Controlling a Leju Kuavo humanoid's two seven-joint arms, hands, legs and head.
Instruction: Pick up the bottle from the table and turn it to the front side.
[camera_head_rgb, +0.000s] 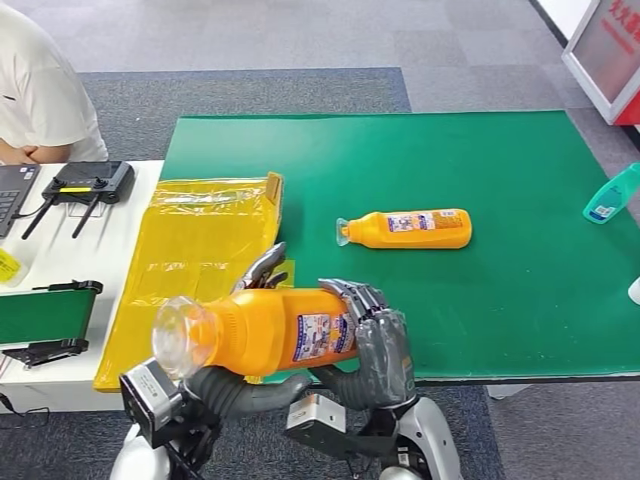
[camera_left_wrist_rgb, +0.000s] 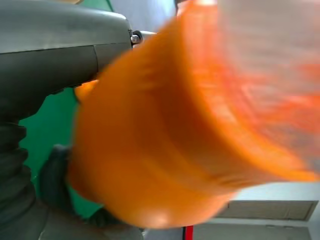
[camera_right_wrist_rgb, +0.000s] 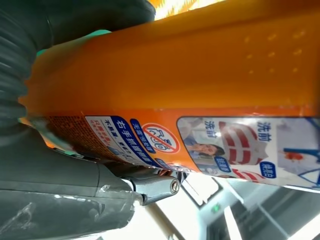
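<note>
Both hands, left hand (camera_head_rgb: 264, 272) and right hand (camera_head_rgb: 381, 345), grip your lifted orange plastic bottle (camera_head_rgb: 264, 330) at lower centre; next you likely roll its label frontward.

Yellow plastic bag (camera_head_rgb: 198, 262), black remote controller (camera_head_rgb: 89, 183), teal bottle (camera_head_rgb: 611, 195) at green mat's (camera_head_rgb: 483, 160) edge.

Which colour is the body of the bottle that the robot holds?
Orange, with a blue and white label; the held bottle shows best in the head view.
</note>
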